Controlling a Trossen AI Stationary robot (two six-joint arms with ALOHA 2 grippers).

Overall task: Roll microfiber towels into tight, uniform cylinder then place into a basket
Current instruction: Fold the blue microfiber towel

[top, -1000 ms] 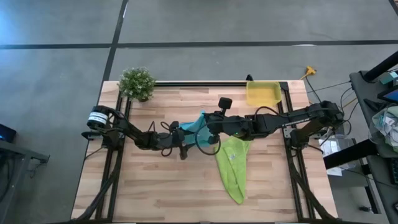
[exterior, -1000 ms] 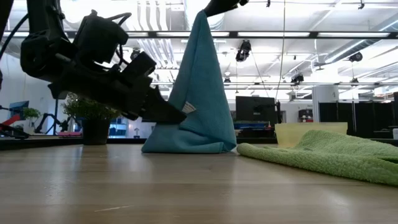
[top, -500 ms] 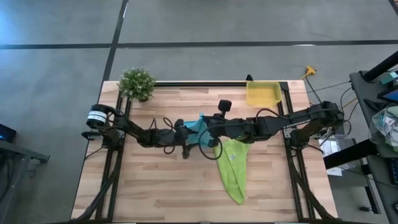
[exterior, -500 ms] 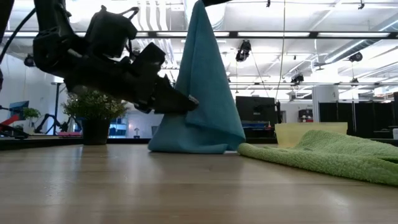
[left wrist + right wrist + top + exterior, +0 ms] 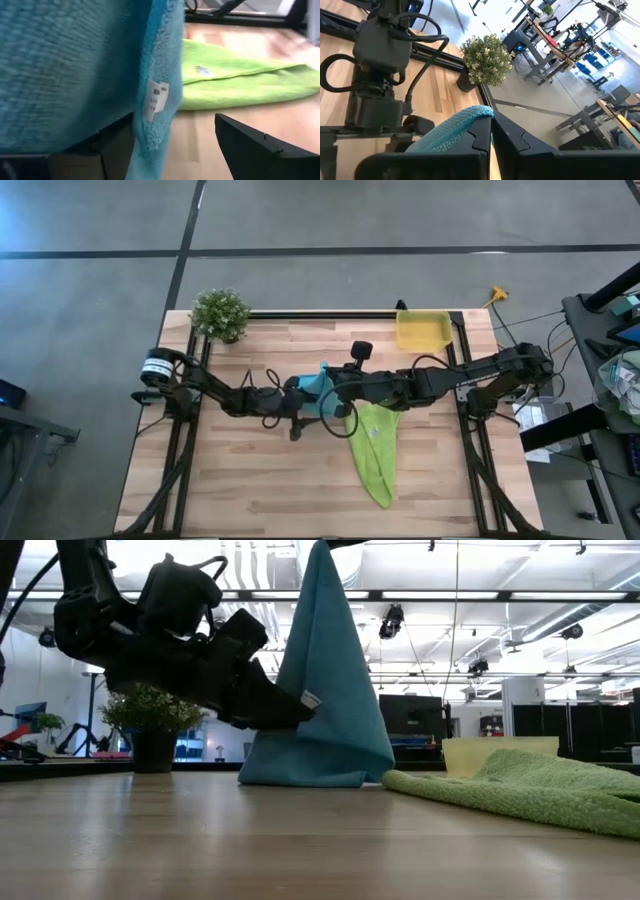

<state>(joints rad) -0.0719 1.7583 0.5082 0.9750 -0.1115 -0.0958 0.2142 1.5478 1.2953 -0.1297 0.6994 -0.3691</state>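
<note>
Two pincers are working the turquoise towel [image 5: 325, 690] near the table's middle: my right pincer [image 5: 490, 131] is pinching one corner closed and holding it high, so the cloth is hanging in a tall cone with its hem resting on the table [image 5: 260, 480], while my left pincer [image 5: 290, 710] is reaching in at the tagged edge with its fingers [image 5: 260, 150] apart, the edge lying between them but not clamped. The green towel [image 5: 372, 448] is lying loose toward five o'clock, and the basket [image 5: 422, 330] is waiting at one o'clock, with no towel in it. If I close too shallow, the edge could slip out and the cloth would sag crooked. The left wrist view is showing that open gap; the high view is showing it too.
</note>
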